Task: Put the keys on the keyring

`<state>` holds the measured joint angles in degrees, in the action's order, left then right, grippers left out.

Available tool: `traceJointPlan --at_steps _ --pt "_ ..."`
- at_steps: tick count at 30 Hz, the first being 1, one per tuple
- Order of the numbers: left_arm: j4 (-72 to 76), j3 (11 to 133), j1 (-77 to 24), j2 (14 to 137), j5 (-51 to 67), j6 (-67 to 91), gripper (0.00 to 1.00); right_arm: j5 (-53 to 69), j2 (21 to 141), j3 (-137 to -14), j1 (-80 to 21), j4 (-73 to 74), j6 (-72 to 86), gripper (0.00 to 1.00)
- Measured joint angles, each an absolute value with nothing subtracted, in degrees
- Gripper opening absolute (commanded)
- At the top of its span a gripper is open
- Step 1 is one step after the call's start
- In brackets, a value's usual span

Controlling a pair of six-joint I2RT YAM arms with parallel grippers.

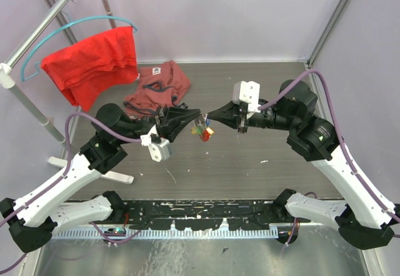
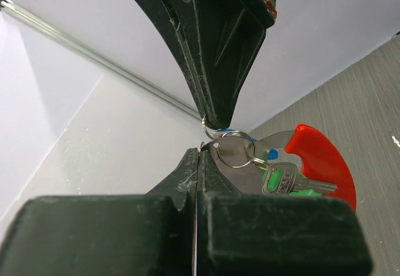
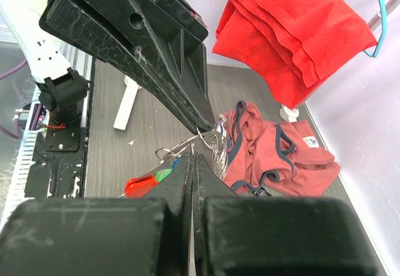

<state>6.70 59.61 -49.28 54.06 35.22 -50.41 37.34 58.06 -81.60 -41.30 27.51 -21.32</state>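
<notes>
My two grippers meet tip to tip above the middle of the table. The left gripper point(image 1: 196, 115) is shut on the thin silver wire of the keyring point(image 2: 236, 149), and the right gripper holds a key by its small ring. From the keyring hang its red oval tag point(image 2: 322, 160) and the other keys point(image 1: 201, 129). A green-headed key point(image 2: 284, 179) is plain in the left wrist view, with a bit of blue point(image 2: 273, 154) behind it. In the right wrist view the wire point(image 3: 206, 135) runs between the two tips, and the red tag point(image 3: 140, 185) and a green head point(image 3: 164, 175) hang to the left.
A red cloth point(image 1: 94, 64) hangs on a teal hanger point(image 1: 75, 23) from the metal rack point(image 1: 37, 32) at the back left. A dusty-pink garment point(image 1: 159, 88) lies on the table just behind my left gripper. The rack's white foot point(image 1: 119, 177) lies near the left arm.
</notes>
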Motion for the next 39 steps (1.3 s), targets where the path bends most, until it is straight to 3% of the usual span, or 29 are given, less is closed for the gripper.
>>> traceJointPlan --at_steps 39 --pt "7.4 59.92 -49.28 54.63 38.11 -48.01 0.0 29.39 56.73 -80.18 -41.3 25.54 -20.71 0.01"
